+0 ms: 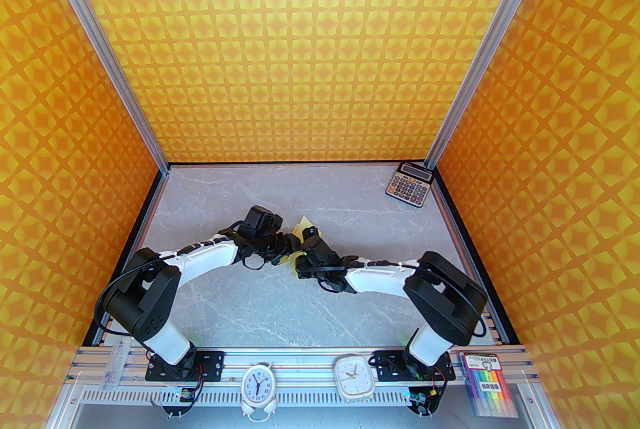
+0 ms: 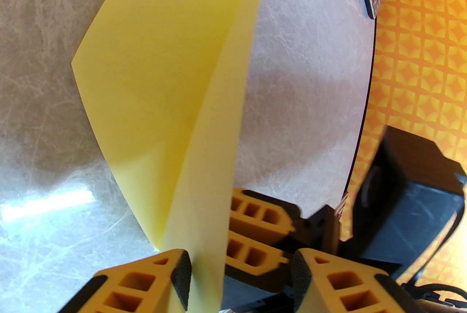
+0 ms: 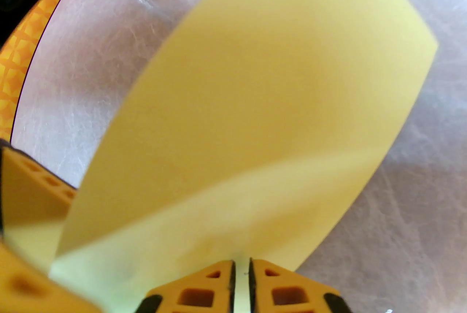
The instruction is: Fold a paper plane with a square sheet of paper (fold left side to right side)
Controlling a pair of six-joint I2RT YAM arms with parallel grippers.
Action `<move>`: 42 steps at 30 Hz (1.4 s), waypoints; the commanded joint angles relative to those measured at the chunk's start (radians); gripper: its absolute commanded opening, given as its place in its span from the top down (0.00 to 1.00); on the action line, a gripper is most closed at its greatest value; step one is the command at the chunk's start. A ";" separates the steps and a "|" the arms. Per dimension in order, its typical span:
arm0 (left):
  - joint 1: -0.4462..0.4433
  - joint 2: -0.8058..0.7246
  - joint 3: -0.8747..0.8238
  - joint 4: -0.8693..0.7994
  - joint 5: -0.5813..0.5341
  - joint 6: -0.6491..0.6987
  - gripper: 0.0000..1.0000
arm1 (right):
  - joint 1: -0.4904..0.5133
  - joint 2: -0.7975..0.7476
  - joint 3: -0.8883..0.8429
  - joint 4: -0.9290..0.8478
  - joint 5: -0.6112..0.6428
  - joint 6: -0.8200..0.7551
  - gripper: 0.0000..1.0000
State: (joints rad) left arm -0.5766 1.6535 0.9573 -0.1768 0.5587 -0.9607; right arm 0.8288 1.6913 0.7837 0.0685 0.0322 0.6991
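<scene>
The square sheet of paper (image 2: pixel 153 59) is pale yellow and lies partly on the marble table, with one side lifted into an upright flap (image 2: pixel 219 129). My left gripper (image 2: pixel 240 278) stands open, and the flap's lower edge runs between its fingers, close to the left pad (image 2: pixel 182 275). The right gripper (image 3: pixel 240 271) is shut on the sheet (image 3: pixel 262 103), which curves up in front of it. From above, both grippers (image 1: pixel 287 244) (image 1: pixel 304 242) meet at mid-table over the sheet (image 1: pixel 303 223). The paper plane is not yet finished.
A grey calculator (image 1: pixel 409 184) lies at the far right corner of the table. Two white clocks (image 1: pixel 258 387) (image 1: pixel 354 377) and a pack of coloured markers (image 1: pixel 489 384) sit on the near rail. Orange patterned walls close in three sides.
</scene>
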 commanded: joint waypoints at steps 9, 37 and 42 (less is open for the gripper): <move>-0.029 0.083 0.044 0.044 -0.020 -0.038 0.50 | -0.028 0.006 -0.009 0.045 -0.078 0.037 0.85; -0.055 0.158 0.119 0.037 -0.024 -0.069 0.51 | 0.120 -0.243 -0.001 -0.204 0.223 -0.135 0.58; -0.057 0.155 0.117 0.035 -0.024 -0.068 0.51 | 0.166 -0.208 0.053 -0.237 0.280 -0.172 0.56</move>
State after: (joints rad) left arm -0.6231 1.7962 1.0531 -0.1383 0.5468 -1.0214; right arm 0.9768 1.4605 0.7948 -0.1158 0.2348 0.5755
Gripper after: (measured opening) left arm 0.492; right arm 0.433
